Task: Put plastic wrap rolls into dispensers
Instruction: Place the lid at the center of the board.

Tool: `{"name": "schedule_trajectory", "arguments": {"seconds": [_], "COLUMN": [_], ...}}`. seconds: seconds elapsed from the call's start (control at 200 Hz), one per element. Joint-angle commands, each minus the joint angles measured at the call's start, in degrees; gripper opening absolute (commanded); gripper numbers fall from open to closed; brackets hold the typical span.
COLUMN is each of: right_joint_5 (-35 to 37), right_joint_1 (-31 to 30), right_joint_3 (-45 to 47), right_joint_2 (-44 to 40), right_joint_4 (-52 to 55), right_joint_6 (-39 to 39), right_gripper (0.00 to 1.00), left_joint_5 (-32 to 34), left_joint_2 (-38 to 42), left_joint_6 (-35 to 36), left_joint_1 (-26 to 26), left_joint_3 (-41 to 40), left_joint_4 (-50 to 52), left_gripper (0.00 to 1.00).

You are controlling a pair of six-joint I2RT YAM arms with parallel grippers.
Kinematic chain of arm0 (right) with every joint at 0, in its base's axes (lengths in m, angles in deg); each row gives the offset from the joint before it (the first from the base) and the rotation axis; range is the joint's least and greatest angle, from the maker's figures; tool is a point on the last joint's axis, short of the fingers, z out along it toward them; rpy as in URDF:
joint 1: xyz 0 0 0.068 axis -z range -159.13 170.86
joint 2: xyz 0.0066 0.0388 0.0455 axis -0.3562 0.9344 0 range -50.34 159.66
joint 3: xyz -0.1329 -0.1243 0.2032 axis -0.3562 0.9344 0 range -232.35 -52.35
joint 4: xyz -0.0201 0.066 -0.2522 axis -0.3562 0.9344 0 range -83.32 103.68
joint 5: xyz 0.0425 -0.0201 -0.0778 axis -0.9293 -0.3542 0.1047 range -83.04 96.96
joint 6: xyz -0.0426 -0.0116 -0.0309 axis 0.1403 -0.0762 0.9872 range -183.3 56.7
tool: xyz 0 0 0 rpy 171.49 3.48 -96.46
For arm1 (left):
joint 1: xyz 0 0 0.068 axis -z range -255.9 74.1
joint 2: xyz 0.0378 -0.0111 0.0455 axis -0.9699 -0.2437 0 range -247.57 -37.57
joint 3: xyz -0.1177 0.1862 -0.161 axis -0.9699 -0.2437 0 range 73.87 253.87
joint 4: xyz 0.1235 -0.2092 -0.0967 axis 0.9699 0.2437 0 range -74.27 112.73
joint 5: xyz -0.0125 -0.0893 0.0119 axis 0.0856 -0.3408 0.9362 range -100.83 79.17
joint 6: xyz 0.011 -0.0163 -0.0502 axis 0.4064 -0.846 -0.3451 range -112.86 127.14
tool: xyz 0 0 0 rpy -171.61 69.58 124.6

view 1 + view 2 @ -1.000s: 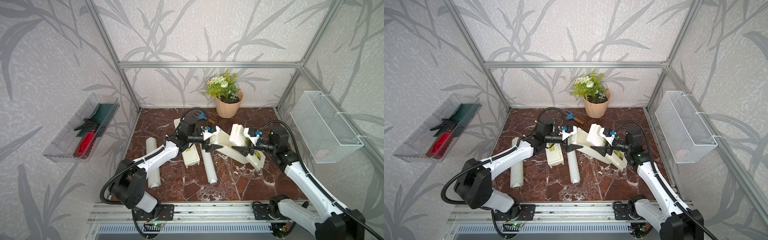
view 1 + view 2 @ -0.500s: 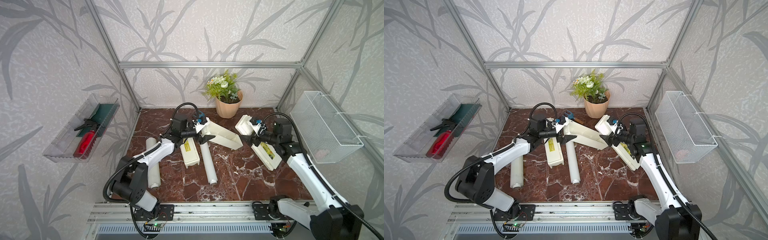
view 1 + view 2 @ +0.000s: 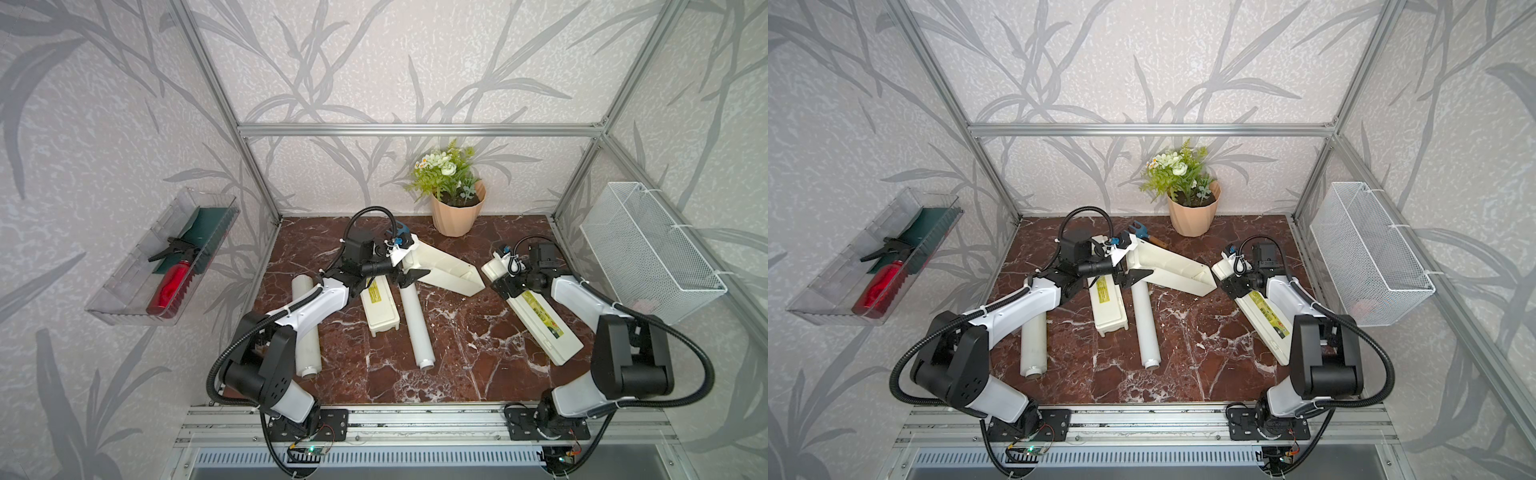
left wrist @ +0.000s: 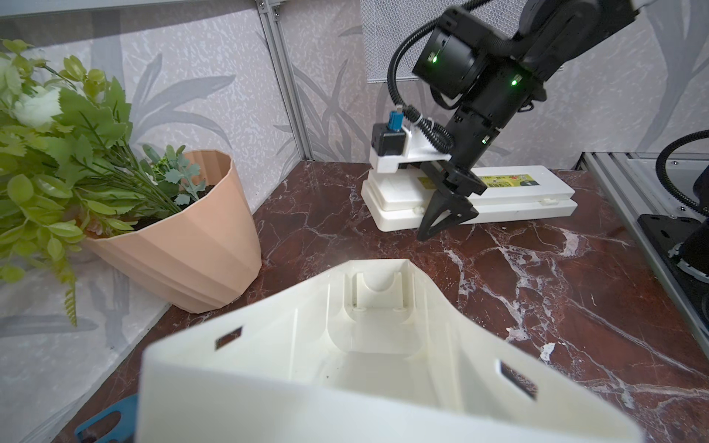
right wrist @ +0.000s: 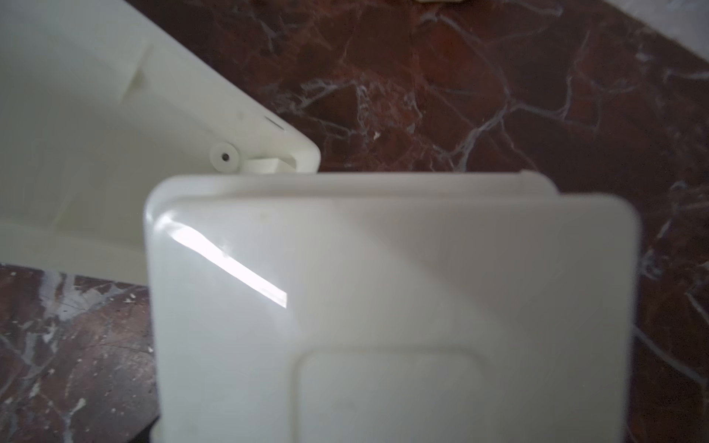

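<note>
while its jaws stand wide apart, the left gripper (image 3: pixel 413 262) is clamped across the far-left end of an open box (image 3: pixel 446 270). one black finger (image 3: pixel 411 276) shows on the box's near side and the other is hidden behind it. the left wrist view looks along the box's hollow cream inside. the open box slants across the middle of the marble table (image 3: pixel 457 365), its right end just beside the far end of the long box (image 3: pixel 544 320). the right gripper (image 3: pixel 512 282) straddles that end, jaws just as wide, clamped on the long box. this box lies flat and closed on the right, yellow-green label up. under the left gripper a closed box (image 3: pixel 380 307) with the same kind of label lies left of centre. neither roll is in a box. the middle roll (image 3: pixel 415 328) lies on the table just right of the closed box, its far end beneath the left gripper. the left roll (image 3: pixel 308 349) lies near the left edge, partly under the left arm (image 3: pixel 307 307). a potted plant (image 3: pixel 455 212) stands at the far edge, with a blue hand rake (image 3: pixel 1136 227) beyond the open box. a wire basket (image 3: pixel 648 253) hangs on the right wall. a clear tray (image 3: pixel 124 291) with a red spray bottle (image 3: pixel 170 286) hangs on the left wall.
</note>
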Motion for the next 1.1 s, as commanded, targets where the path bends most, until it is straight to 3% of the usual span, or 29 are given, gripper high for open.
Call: {"name": "schedule_trajectory", "arguments": {"seconds": [0.0, 0.095, 0.31, 0.39, 0.46, 0.75, 0.85, 0.945, 1.005, 1.095], "right_joint_5": [2.21, 2.22, 3.37, 4.19, 4.88, 1.06, -6.53, -21.9, -32.49, -39.77], "right_joint_1": [0.29, 1.15, 3.47, 4.29, 4.57, 4.94, 4.93, 4.76, 4.67, 3.36], "right_joint_3": [-2.31, -3.16, -6.5, -8.95, -10.77, -14.83, -13.33, -8.94, -2.9, 3.84], "right_joint_2": [3.85, 7.98, 12.54, 13.61, 14.34, 10.05, 3.98, -3.69, -9.71, -15.88], "right_joint_4": [-0.35, -0.36, 1.01, 2.89, 4.47, 10.17, 10.51, 10.41, 5.29, -5.17], "right_joint_6": [2.9, 4.67, 2.32, 1.07, 0.76, 2.7, 6.69, 15.13, 20.0, 19.05], "right_gripper": [0.4, 0.44, 0.65, 0.77, 1.0, 0.99, 0.99, 0.99, 0.99, 1.0], "left_joint_5": [0.41, 0.64, 1.15, 0.97, 0.6, 0.42, 0.27, -0.56, -1.22, -2.3], "left_joint_2": [-0.6, -0.82, -1.19, -1.84, -2.53, -3.93, -4.55, -5.25, -5.59, -6.01], "left_joint_6": [0.55, 0.49, 1.56, 1.05, 0.53, -0.29, -0.38, -0.38, -0.03, 0.21], "left_joint_1": [-0.13, -0.21, -0.17, -0.22, -0.16, -0.13, -0.13, -0.13, -0.04, 0.18], "left_joint_3": [-0.29, -0.31, -0.1, -0.05, 0.21, 0.48, 0.27, 0.34, 0.3, 0.6], "left_joint_4": [-0.69, -1.16, -0.36, -1.15, -1.76, -3.81, -4.44, -4.75, -4.99, -5.0], "left_gripper": [0.0, 0.0, 0.0, 0.0, 0.0, 0.01, 0.02, 0.02, 0.02, 0.02]}}
